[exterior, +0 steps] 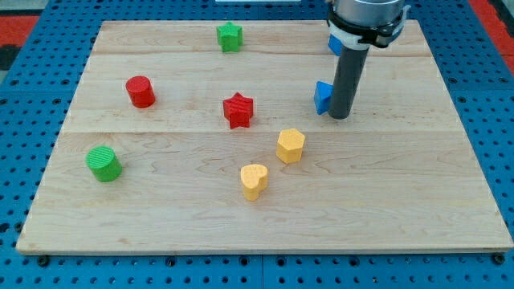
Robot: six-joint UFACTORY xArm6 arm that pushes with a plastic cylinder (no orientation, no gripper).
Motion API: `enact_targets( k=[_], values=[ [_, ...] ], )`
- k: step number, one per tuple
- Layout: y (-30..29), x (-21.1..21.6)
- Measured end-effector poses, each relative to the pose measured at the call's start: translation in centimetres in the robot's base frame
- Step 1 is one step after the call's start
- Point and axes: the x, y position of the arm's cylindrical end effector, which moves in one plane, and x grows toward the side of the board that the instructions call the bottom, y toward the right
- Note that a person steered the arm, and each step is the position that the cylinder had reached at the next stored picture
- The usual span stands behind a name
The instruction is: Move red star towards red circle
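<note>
The red star (pixel 238 110) lies near the middle of the wooden board (pixel 418 201). The red circle (pixel 140 91) stands to its left and a little higher in the view, well apart from it. My tip (pixel 340 117) rests on the board to the right of the red star, right beside a blue block (pixel 323 97) whose shape I cannot make out. The tip is far from the red star and does not touch it.
A green star (pixel 230 37) is at the view's top. A green circle (pixel 104 163) is at the left. A yellow hexagon (pixel 291 145) and a yellow heart (pixel 254 181) lie below the red star. Another blue block (pixel 333 42) peeks out behind the rod.
</note>
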Motion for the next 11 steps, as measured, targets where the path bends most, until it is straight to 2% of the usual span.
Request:
enact_targets(
  k=[1,2,3,4,7,9,10,11],
  values=[
    [-0.9,-1.0],
    [0.5,2.0],
    [3.0,7.3],
    [1.5,10.3],
    [3.1,10.3],
    [0.5,13.5],
    [-6.4,13.4],
    [-8.3,13.3]
  ],
)
